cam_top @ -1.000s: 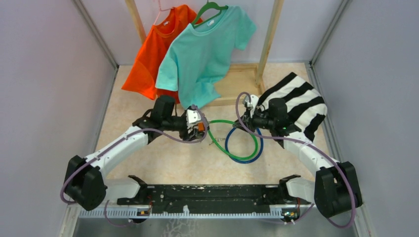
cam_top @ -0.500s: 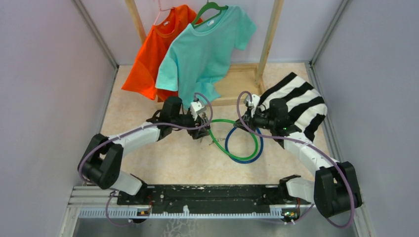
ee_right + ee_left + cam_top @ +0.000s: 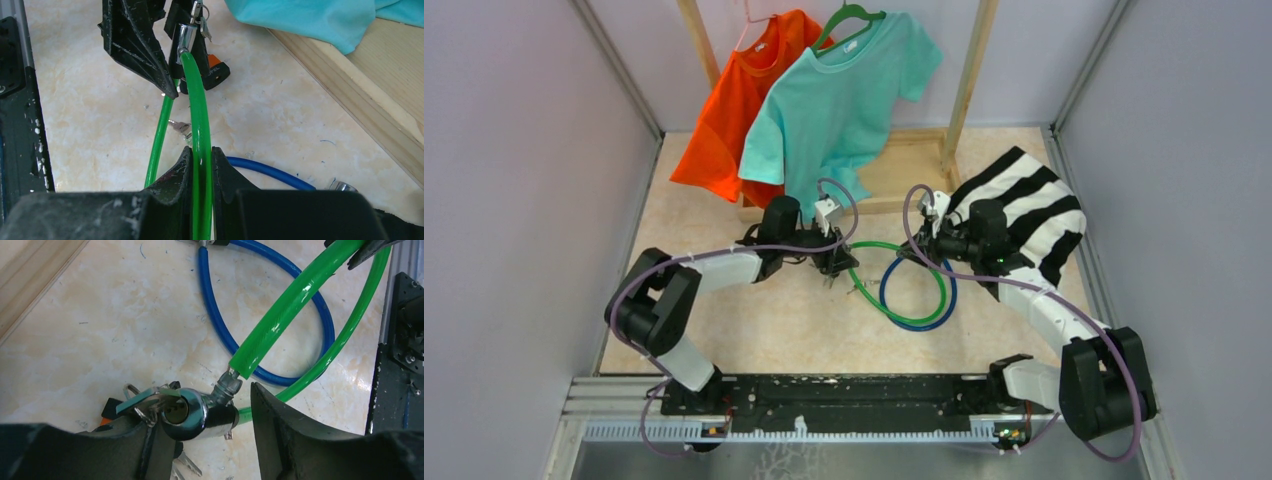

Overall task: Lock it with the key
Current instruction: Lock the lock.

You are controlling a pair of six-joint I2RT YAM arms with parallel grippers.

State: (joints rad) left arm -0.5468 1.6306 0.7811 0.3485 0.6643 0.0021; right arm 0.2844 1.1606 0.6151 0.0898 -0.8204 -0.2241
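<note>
left gripper (image 3: 205, 420) ajar, right gripper (image 3: 201, 156) tight

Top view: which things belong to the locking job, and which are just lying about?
Job: green cable, lock head, keys, left gripper open round the lock head, right gripper clamped on the green cable.
Lying about: blue cable, orange shirt, teal shirt, striped cloth, wooden rack.

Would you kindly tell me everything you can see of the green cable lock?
The green cable lock is a glossy, plastic-sheathed cable looped above the table, overlapping a blue cable. Its chrome cylinder head, keyhole showing, sits between the open fingers of the left hand, keys beside it. The right hand is shut on the cable.
</note>
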